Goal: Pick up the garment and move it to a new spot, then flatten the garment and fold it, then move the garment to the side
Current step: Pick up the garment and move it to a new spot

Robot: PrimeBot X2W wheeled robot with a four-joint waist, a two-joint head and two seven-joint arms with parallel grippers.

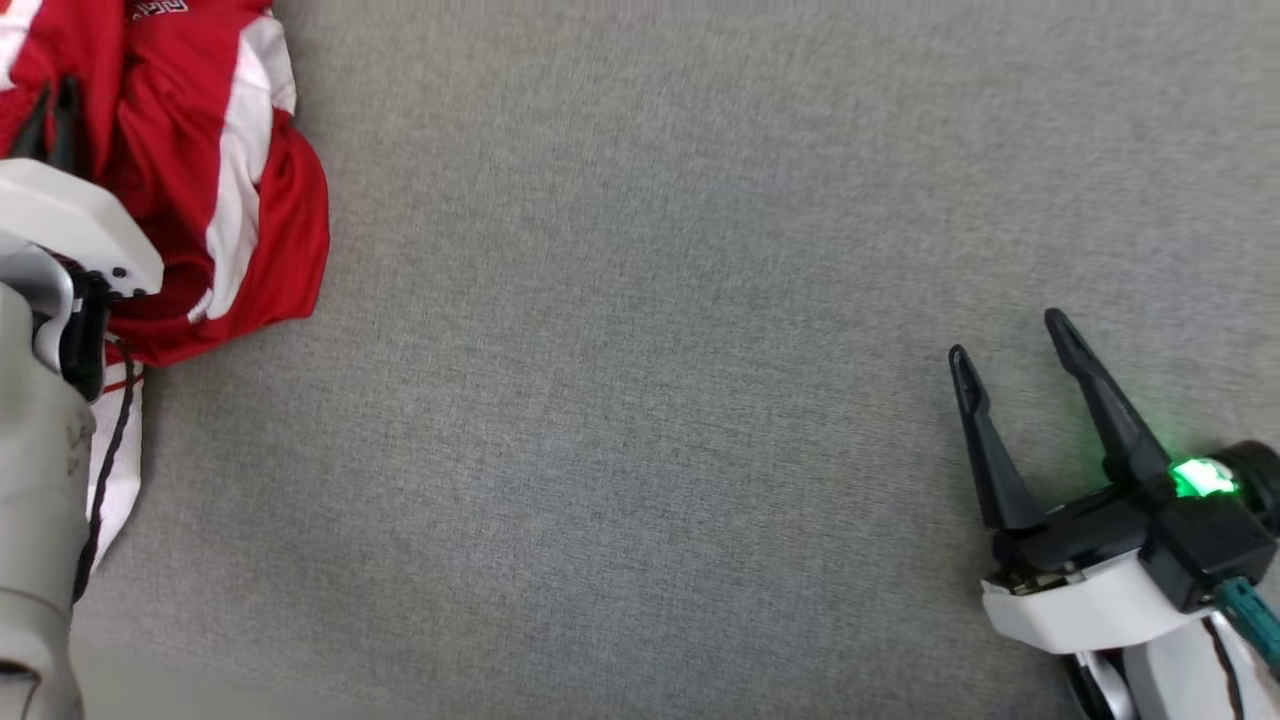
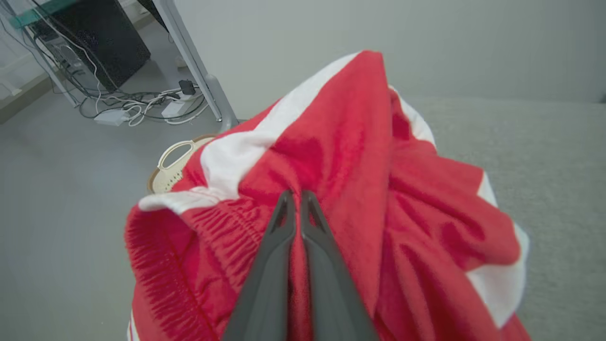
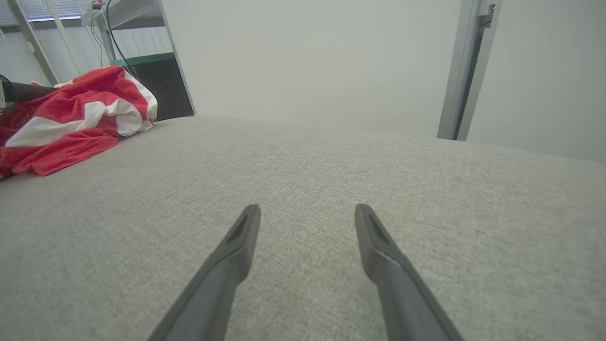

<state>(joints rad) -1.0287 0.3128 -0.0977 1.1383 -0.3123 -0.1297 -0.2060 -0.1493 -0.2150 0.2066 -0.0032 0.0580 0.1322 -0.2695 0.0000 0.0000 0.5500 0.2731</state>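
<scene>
At the left edge of the grey surface (image 1: pixel 640 400), left gripper (image 2: pixel 297 199) pinches the garment (image 2: pixel 360 156).
Right gripper (image 1: pixel 1008 337) hovers low, fingers (image 1: pixel 990 450) spread, angled up-left.

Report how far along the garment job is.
Done: nothing yet. The garment lies crumpled at the left edge of the grey surface. In hand: the left claw is shut on its red fabric near the waistband, while the right claw hangs open, apart. Left: moving, flattening, folding, setting aside.
</scene>
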